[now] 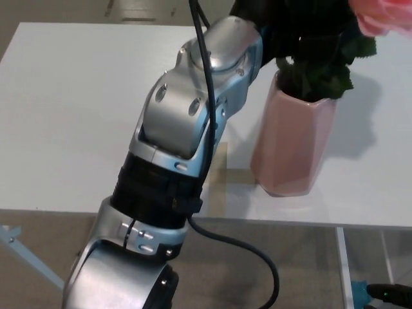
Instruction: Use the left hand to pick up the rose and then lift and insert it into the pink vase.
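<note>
The pink vase (295, 138) stands upright on the white table (77, 116), right of centre. The rose's stem goes down into its mouth. Dark green leaves (318, 74) bunch on the rim, and the pink bloom (385, 16) shows at the top right edge, cut off by the frame. My left arm rises from the bottom left. Its black left hand (280, 26) sits at the top, just above and left of the vase mouth, closed on the rose stem. The fingers merge with the dark leaves, so the grip itself is partly hidden.
My silver forearm (187, 122) and its black cable (257, 248) cover the middle of the view. The table's near edge runs along the lower third, just in front of the vase. A tan patch (219, 168) lies on the table left of the vase.
</note>
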Motion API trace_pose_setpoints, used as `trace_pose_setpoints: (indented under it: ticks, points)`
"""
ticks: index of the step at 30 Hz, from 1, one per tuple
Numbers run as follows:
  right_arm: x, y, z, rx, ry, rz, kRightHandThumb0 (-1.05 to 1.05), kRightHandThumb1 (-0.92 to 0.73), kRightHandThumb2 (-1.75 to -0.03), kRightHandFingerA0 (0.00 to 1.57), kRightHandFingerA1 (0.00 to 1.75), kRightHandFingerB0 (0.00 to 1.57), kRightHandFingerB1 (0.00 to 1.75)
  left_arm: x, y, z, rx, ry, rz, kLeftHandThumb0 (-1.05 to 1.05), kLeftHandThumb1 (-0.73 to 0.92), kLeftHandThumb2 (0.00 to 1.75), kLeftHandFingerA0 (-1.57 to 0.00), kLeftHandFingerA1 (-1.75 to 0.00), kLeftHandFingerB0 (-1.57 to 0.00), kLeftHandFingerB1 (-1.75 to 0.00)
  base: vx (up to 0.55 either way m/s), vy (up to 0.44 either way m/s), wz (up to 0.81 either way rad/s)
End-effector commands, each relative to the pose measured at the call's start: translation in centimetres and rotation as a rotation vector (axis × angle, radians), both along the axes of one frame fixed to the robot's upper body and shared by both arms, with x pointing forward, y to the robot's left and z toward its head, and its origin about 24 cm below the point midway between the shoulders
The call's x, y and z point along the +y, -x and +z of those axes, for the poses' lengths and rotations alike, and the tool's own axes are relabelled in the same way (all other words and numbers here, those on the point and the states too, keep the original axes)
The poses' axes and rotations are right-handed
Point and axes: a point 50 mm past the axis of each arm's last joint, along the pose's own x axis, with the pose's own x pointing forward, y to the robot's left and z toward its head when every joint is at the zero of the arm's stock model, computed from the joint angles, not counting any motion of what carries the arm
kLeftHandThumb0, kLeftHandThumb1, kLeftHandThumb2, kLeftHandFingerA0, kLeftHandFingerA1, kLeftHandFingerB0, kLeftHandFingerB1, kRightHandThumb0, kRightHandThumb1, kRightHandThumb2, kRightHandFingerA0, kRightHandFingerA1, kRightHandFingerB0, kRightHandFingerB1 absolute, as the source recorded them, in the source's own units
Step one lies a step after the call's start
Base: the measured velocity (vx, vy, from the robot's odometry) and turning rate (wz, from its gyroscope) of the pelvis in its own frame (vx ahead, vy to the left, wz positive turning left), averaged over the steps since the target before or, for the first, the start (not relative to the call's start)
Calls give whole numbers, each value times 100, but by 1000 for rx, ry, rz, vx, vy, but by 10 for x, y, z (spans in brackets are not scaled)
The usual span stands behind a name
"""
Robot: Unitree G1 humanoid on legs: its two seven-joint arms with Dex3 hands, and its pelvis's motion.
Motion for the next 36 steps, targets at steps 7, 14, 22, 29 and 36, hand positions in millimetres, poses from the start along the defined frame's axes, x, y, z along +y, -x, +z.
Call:
trace_pose_setpoints:
  ticks: [7, 14, 22, 29, 36]
  points:
    - [-1, 2, -1, 11, -15, -14, -29, -65, -59, 64, 43, 57, 40, 9, 3, -21, 48, -1, 18, -30, 73, 62, -112, -83, -68, -43, 0, 0, 0]
    - [-2, 3, -1, 13, -8, 2, -29, -65, -59, 64, 43, 56, 40, 20, 2, -26, 65, -99, -39, -83, 46, 86, 0, 0, 0, 0, 0, 0, 0]
    - [-2, 3, -1, 15, -13, 6, -29, -66, -59, 64, 43, 56, 40, 27, 3, -31, 41, -128, -40, -93, 50, 65, 0, 0, 0, -2, 0, 0, 0]
    - [-2, 1, 0, 19, -16, 9, -29, -65, -59, 64, 42, 56, 40, 32, 4, -30, 42, -162, -68, -94, 50, 65, 0, 0, 0, -1, 0, 0, 0]
    - [-2, 0, 0, 15, -18, 10, -29, -65, -59, 64, 42, 56, 40, 38, 2, -28, 21, -199, -88, -94, 50, 65, 0, 0, 0, -2, 0, 0, 0]
